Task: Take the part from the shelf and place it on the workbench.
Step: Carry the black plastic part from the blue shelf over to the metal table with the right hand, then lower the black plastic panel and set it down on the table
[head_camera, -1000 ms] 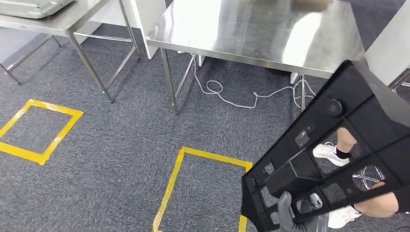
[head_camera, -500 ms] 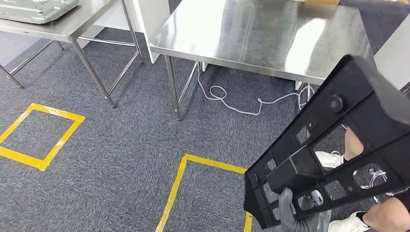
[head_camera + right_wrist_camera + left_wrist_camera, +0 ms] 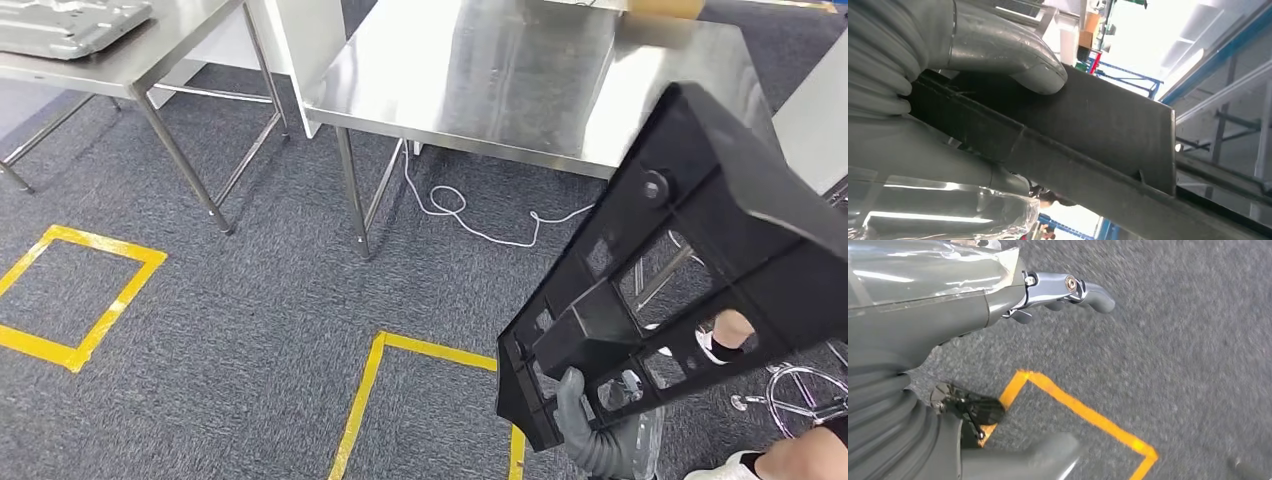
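Head view: unlabelled part (image 3: 700,250), right hand (image 3: 600,440)

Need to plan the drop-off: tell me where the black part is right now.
In the head view the black part is at lower right, gripped at its lower end by the right hand, held tilted above the carpet just short of the steel workbench.

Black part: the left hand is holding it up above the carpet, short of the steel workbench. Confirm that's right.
Not quite: the right hand is holding the black part, not the left. The head view shows it gripping the part's lower end, and the right wrist view shows its thumb pressed on the part. The left hand holds nothing. The rest stands: the part is above the carpet, short of the steel workbench.
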Available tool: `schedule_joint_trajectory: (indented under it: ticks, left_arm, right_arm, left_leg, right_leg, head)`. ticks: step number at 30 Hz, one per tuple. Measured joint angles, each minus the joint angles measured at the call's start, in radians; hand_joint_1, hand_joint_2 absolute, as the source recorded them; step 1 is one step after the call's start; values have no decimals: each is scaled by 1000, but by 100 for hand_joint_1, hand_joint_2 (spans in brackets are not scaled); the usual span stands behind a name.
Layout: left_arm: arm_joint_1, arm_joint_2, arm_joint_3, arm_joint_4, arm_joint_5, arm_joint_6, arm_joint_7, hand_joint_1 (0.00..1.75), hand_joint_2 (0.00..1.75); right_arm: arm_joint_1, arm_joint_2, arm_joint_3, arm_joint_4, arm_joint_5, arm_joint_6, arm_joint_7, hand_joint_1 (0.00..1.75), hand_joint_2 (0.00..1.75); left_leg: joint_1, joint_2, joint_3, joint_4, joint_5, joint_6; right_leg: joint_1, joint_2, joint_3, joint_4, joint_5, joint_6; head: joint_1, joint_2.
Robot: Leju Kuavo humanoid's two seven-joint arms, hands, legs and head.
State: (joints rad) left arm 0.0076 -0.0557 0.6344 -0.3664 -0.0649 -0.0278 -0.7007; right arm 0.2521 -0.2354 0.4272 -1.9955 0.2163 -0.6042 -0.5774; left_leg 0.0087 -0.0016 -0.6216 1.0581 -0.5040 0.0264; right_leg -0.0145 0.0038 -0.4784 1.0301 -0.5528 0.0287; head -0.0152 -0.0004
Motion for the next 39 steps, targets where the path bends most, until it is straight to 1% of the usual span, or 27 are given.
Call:
schedule_joint_trajectory:
  ticks: [2, 3, 6, 7, 8, 9, 10, 11, 12, 14, 15, 17, 19, 21, 22, 23, 24, 26, 28, 30, 32, 33, 34, 36, 37, 38, 39]
  left_arm:
    - [7, -3, 16, -6, 1, -3, 0, 0, 175]
    - [8, -4, 23, -8, 1, -2, 0, 0, 175]
    - [7, -7, 46, -10, 0, -1, 0, 0, 175]
    - [8, -8, 54, -11, 0, 0, 0, 0, 175]
    - [8, -10, 60, -11, 0, 0, 0, 0, 175]
    - [9, -12, 66, -11, 0, 0, 0, 0, 175]
    - [9, -14, 70, -11, 0, 0, 0, 0, 175]
    - [9, -15, 73, -11, 0, 0, 0, 0, 175]
    - [9, -17, 76, -12, 0, 0, 0, 0, 175]
    - [9, -20, 83, -12, -1, 0, 0, 0, 175]
    - [9, -22, 87, -12, -2, 0, 1, 0, 175]
    - [8, -24, 94, -12, -3, -1, 0, 0, 175]
    - [4, -25, 97, -13, -4, -2, 0, 0, 175]
    - [3, -26, 98, -13, -5, -2, 0, 0, 175]
    - [4, -26, 98, -13, -6, -2, 0, 0, 175]
    - [5, -26, 98, -13, -6, -2, 0, 0, 175]
    - [5, -26, 99, -13, -7, -2, 0, 0, 175]
    - [6, -27, 101, -12, -9, -2, 0, 0, 175]
    - [7, -28, 105, -11, -10, -2, 0, 0, 175]
    - [7, -28, 109, -12, -10, -2, 0, 0, 175]
    - [8, -29, 112, -12, -10, -2, 0, 0, 175]
    - [7, -29, 113, -13, -10, -2, 0, 0, 175]
    - [6, -29, 114, -13, -10, -2, 0, 0, 175]
    - [5, -28, 116, -13, -10, -3, 0, 0, 175]
    - [4, -28, 118, -13, -10, -4, 0, 0, 175]
    - [4, -29, 120, -13, -10, -4, 0, 0, 175]
    - [4, -29, 121, -13, -11, -6, 0, 0, 175]
  right_arm:
    - [-7, 13, -9, 6, 16, 18, 3, 175, 175]
    - [-13, 20, -14, 9, 25, 28, 5, 175, 175]
    - [-31, 50, -26, 19, 62, 68, 20, 175, 175]
    - [-35, 61, -29, 23, 73, 82, 28, 175, 175]
    - [-39, 70, -32, 27, 82, 92, 33, 175, 175]
    - [-42, 78, -33, 30, 87, 99, 37, 175, 175]
    - [-46, 85, -35, 32, 91, 103, 39, 175, 175]
    - [-49, 90, -38, 34, 93, 105, 41, 175, 175]
    - [-54, 95, -40, 36, 97, 107, 43, 175, 175]
    - [-66, 107, -48, 39, 110, 119, 54, 175, 175]
    - [-75, 114, -52, 41, 120, 127, 63, 175, 175]
    - [-93, 128, -59, 44, 137, 140, 79, 175, 175]
    - [-114, 142, -63, 45, 146, 146, 88, 175, 175]
    - [-125, 151, -68, 48, 148, 148, 91, 175, 175]
    - [-127, 154, -70, 49, 149, 150, 91, 175, 175]
    - [-127, 156, -71, 51, 149, 151, 92, 175, 175]
    - [-128, 158, -72, 53, 149, 152, 92, 175, 175]
    - [-129, 161, -73, 55, 149, 153, 92, 175, 175]
    - [-133, 164, -74, 57, 149, 154, 93, 175, 175]
    - [-135, 166, -75, 58, 149, 154, 93, 175, 175]
    - [-137, 166, -76, 59, 150, 155, 94, 175, 175]
    - [-139, 166, -78, 59, 150, 155, 94, 175, 175]
    - [-142, 166, -79, 60, 152, 155, 95, 175, 175]
    - [-149, 167, -82, 62, 158, 157, 100, 175, 175]
    - [-153, 168, -84, 64, 164, 158, 105, 175, 175]
    - [-158, 168, -87, 67, 171, 158, 109, 175, 175]
    - [-164, 169, -90, 70, 178, 159, 113, 175, 175]
  left_leg:
    - [-2, -2, 26, -12, 14, 20]
    - [-3, -2, 39, -15, 13, 27]
    - [-9, -3, 51, -16, 4, 40]
    - [-12, -5, 56, -16, -1, 41]
    - [-14, -7, 63, -16, -8, 42]
    - [-16, -10, 73, -16, -15, 41]
    - [-18, -13, 83, -16, -24, 40]
    - [-20, -15, 94, -16, -32, 37]
    - [-20, -17, 101, -16, -40, 33]
    - [-21, -17, 110, -13, -50, 21]
    - [-21, -16, 114, -8, -52, 16]
    - [-19, -13, 115, 20, -61, 7]
    - [-13, -10, 73, 97, -96, -5]
    - [-4, -8, -4, 203, -136, -19]
    - [2, -7, -37, 234, -139, -25]
    - [7, -6, -57, 235, -122, -30]
    - [13, -4, -60, 203, -85, -35]
    - [19, -2, -37, 96, 7, -43]
    - [15, 2, -22, 29, 30, -37]
    - [8, 3, -16, 19, 18, -17]
    - [8, 1, 1, 11, 23, 2]
    - [8, 0, 11, 8, 20, 9]
    - [8, -2, 19, 4, 16, 17]
    - [4, -3, 30, 4, 5, 27]
    - [2, -4, 36, 4, -2, 30]
    - [0, -6, 44, 4, -8, 31]
    - [-3, -7, 53, 4, -15, 31]
  right_leg:
    - [1, -2, 3, 31, -14, 11]
    - [1, -3, -14, 65, -32, 9]
    - [-1, -3, -121, 222, -94, -7]
    - [0, -3, -152, 248, -98, -8]
    - [0, -3, -168, 243, -85, -4]
    - [0, -3, -167, 204, -53, 3]
    - [1, -3, -155, 143, -7, 11]
    - [3, -4, -145, 91, 27, 12]
    - [7, -5, -137, 55, 37, 6]
    - [16, -7, -130, 34, 36, -17]
    - [15, -6, -119, 29, 38, -27]
    - [4, -5, -92, 12, 57, -39]
    - [-1, -5, -70, 3, 52, -47]
    - [-1, -4, -61, 2, 43, -51]
    - [-2, -3, -56, 2, 36, -50]
    - [-3, -1, -49, 2, 29, -48]
    - [-5, 0, -39, 2, 21, -44]
    - [-9, 0, -18, 1, 2, -32]
    - [-7, 0, -10, -1, -11, -18]
    - [0, 0, 0, 0, -17, -4]
    - [4, -2, 1, 21, -22, 5]
    - [4, -2, -15, 53, -30, 5]
    - [3, -2, -47, 106, -43, 3]
    - [2, -2, -137, 234, -78, -4]
    - [3, -2, -178, 278, -87, -4]
    - [3, -2, -205, 290, -81, -2]
    - [4, -2, -214, 270, -57, 2]
  head:
    - [1, 0]
    - [2, 0]
    - [5, 0]
    - [5, 0]
    - [5, 0]
    - [5, 0]
    - [6, 0]
    - [5, 0]
    - [3, 0]
    - [1, 0]
    - [2, 0]
    - [2, 0]
    - [2, 0]
    - [0, 0]
    - [0, 0]
    - [1, 0]
    - [0, 0]
    - [0, 0]
    - [-2, 0]
    - [-1, 0]
    - [5, 0]
    - [6, 0]
    - [8, 0]
    - [11, 0]
    - [11, 0]
    - [11, 0]
    - [11, 0]
